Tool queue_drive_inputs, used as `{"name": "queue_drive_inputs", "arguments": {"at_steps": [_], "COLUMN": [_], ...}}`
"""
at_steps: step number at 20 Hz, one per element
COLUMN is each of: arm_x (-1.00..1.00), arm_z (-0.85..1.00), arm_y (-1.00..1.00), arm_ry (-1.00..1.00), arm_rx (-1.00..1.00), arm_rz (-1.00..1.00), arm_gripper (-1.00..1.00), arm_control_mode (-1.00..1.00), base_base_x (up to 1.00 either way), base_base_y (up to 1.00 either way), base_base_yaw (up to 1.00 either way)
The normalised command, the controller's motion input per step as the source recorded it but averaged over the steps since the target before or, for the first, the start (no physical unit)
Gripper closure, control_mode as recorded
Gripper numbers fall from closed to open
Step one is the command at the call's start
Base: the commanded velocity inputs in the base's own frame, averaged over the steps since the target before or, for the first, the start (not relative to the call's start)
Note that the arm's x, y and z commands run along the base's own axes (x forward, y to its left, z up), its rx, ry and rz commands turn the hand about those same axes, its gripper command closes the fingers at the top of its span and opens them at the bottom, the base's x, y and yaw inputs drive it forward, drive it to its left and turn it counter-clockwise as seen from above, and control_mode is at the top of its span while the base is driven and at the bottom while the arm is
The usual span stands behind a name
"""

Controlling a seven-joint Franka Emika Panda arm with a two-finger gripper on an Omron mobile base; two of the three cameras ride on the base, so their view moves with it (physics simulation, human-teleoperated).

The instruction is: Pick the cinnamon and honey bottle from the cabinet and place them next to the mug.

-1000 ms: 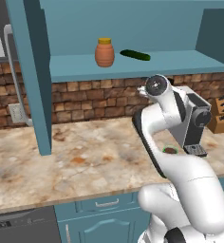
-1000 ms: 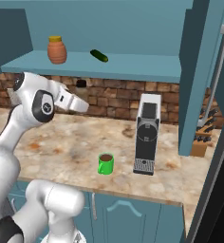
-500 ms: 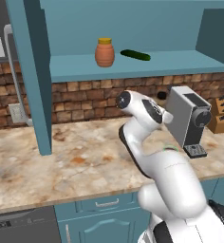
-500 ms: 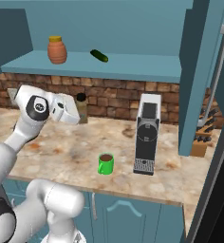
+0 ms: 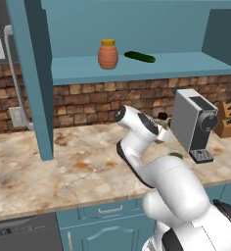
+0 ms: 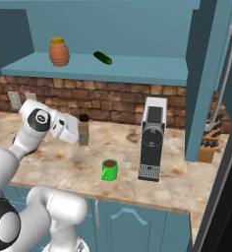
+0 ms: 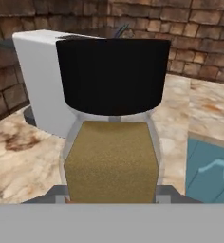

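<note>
Hand view: cinnamon [image 7: 111, 142] sits close up between the finger tips, a clear slim jar w/ faceted sides, tan-brown powder inside, wide matte black cap on top. Gripper [image 7: 111, 192] is clamped on the jar's lower body. Behind it the coffee machine [image 7: 40, 80] shows as a pale boxy block; marbled beige counter [image 7: 23, 152] w/ rusty blotches, rough brown brick backsplash [image 7: 190, 28] beyond.

Right base view: the jar [image 6: 83, 130] is upright, held above the counter [image 6: 54, 162] just left of and behind the mug [image 6: 109, 170]. Mug is a small glossy green cylinder w/ a handle, dark brown liquid inside, standing on the counter near the coffee machine [image 6: 152, 140], apart from the jar. Machine is a tall narrow dark-grey box w/ drip grate at its foot. Honey bottle [image 6: 59, 51] is squat, rounded, terracotta-orange w/ yellow lid, on the cabinet [image 6: 137, 69] shelf, smooth flat teal. A dark green cucumber [image 6: 102, 57] lies right of it, well apart.

Arm pose: folded low over the counter, white rounded links w/ dark joints; in left base view the forearm [image 5: 137, 127] reaches toward the backsplash, wrist bent right toward the machine [image 5: 193, 125]. In right base view the hand [image 6: 66, 130] points sideways to the right, jar at its tip.
</note>
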Motion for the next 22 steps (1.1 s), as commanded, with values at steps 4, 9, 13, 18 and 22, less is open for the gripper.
{"name": "queue_drive_inputs", "arguments": {"at_steps": [4,9,13,18,22], "arm_x": [-0.28,-0.03,0.00,0.08,0.24], "arm_z": [-0.89,-0.68,-0.56,-0.27,-0.19], "arm_y": [0.00,0.04,0.05,0.00,0.00], "arm_ry": [0.02,0.00,0.00,0.00,0.00], "arm_rx": [0.00,0.00,0.00,0.00,0.00], "arm_rz": [-0.05,-0.03,-0.02,-0.05,-0.09], "arm_gripper": [1.00,1.00,1.00,1.00,1.00], "arm_control_mode": [-1.00,-1.00,-1.00,-1.00,-1.00], "base_base_x": [0.00,0.00,0.00,0.00,0.00], "base_base_y": [0.00,0.00,0.00,0.00,0.00], "base_base_yaw": [0.00,0.00,0.00,0.00,0.00]}}
